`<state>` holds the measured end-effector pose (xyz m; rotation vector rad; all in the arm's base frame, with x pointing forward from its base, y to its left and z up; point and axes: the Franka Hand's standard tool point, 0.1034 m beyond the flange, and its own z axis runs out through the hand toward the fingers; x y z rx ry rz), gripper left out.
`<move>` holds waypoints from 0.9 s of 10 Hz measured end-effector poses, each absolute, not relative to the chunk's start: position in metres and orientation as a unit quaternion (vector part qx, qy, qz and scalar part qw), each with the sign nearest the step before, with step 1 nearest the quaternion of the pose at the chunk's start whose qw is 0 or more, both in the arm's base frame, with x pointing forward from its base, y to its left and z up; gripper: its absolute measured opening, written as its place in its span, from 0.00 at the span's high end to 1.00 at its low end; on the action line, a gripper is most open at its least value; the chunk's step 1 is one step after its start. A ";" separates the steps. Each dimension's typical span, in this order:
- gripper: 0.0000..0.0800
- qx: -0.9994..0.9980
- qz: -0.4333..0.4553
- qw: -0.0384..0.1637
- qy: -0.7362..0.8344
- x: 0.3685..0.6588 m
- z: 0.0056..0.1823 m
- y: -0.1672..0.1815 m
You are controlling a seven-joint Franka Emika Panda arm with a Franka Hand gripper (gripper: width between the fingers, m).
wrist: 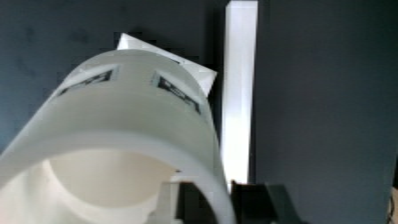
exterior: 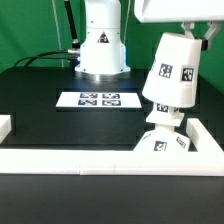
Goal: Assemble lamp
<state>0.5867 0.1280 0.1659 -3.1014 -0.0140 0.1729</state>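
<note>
My gripper (exterior: 188, 28) is shut on the wall of the white cone-shaped shade (exterior: 171, 70) and holds it tilted at the exterior view's right. The shade hangs right over the bulb (exterior: 163, 118), which stands on the blocky base (exterior: 166, 142). Only a little of the bulb shows below the shade's wide end. I cannot tell whether the shade touches it. In the wrist view the shade (wrist: 125, 130) fills the lower left of the picture, open end toward the camera. My gripper (wrist: 222, 204) pinches its wall between dark fingers (wrist: 260, 205). A tagged white corner of the base (wrist: 143, 47) shows beyond it.
The marker board (exterior: 98, 99) lies flat mid-table. The long white border rail (exterior: 90, 156) runs along the front and turns up at both ends, close beside the base; it also shows in the wrist view (wrist: 240, 90). The robot's white pedestal (exterior: 101, 45) stands at the back.
</note>
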 end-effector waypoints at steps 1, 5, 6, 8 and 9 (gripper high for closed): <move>0.94 -0.998 0.058 0.017 -0.005 0.588 0.162 0.129; 0.94 -0.998 0.055 0.015 -0.007 0.592 0.149 0.127; 0.94 -0.998 0.056 0.015 -0.007 0.591 0.149 0.127; 0.93 -0.998 0.056 0.015 -0.007 0.589 0.149 0.126; 0.68 -0.998 0.056 0.015 -0.007 0.589 0.150 0.126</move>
